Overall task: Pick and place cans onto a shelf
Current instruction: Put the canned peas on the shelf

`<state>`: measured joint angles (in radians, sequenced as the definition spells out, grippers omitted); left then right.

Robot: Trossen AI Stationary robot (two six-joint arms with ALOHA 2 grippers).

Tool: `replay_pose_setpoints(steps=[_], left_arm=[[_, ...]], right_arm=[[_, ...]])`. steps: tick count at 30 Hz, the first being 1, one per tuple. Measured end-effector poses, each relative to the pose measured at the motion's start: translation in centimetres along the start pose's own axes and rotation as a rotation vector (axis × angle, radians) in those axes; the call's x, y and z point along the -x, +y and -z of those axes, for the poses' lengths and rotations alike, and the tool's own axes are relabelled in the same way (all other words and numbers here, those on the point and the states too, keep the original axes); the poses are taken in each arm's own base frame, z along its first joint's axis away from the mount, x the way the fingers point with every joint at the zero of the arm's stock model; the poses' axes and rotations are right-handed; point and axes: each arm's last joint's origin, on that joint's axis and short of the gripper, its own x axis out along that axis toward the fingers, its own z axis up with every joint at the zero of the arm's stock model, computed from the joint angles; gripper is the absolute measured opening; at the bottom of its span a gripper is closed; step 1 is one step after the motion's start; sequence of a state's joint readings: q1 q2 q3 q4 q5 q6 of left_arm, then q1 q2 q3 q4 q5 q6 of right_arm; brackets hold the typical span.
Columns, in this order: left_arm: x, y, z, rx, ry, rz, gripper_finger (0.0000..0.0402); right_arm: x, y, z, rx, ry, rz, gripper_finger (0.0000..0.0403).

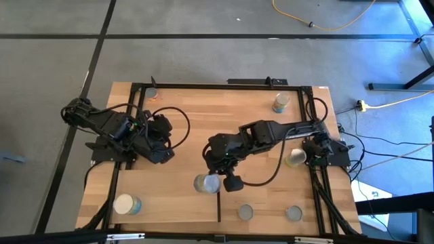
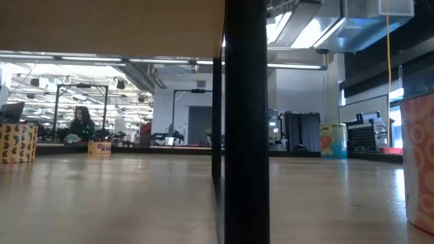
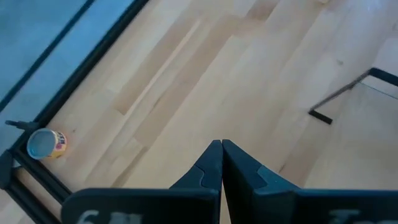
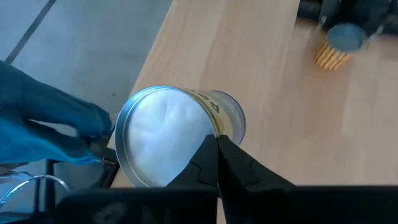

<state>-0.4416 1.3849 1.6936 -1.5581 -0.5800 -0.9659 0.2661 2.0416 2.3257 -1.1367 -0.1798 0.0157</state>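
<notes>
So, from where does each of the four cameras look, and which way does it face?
High: above, straight down on the table, both arms.
Low: table height, facing the room; a black post, no arm.
Left wrist: over bare wood; left end effector shut.
Right wrist: right end effector shut, on a tilted can.
Shared: that can also appears in the high view.

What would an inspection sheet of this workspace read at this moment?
Surface: pale wood table inside a black frame.
Job's things: cans scattered; one can in the right gripper, another near the left front corner.
Clutter: nothing seen.
Grippers: left gripper shut, empty; right gripper shut on the can's rim, holding it.
Cables: black cables loop over the table; yellow cord on floor.
Surroundings: grey floor; a person seated far behind.
</notes>
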Motion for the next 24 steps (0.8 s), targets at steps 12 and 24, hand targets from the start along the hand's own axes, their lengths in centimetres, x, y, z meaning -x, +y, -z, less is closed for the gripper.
replay_pose_setpoints(steps=[12, 24], left_arm=[[0.0, 0.0, 0.0, -0.008, 0.013, 0.01, 0.0], [0.0, 0.0, 0.0, -0.034, 0.014, 0.01, 0.0]], right_arm=[[-3.9, -0.7, 0.6, -0.05, 0.088, -0.012, 0.0], [-4.2, -0.8, 0.3, -0.038, 0.052, 0.004, 0.0012]])
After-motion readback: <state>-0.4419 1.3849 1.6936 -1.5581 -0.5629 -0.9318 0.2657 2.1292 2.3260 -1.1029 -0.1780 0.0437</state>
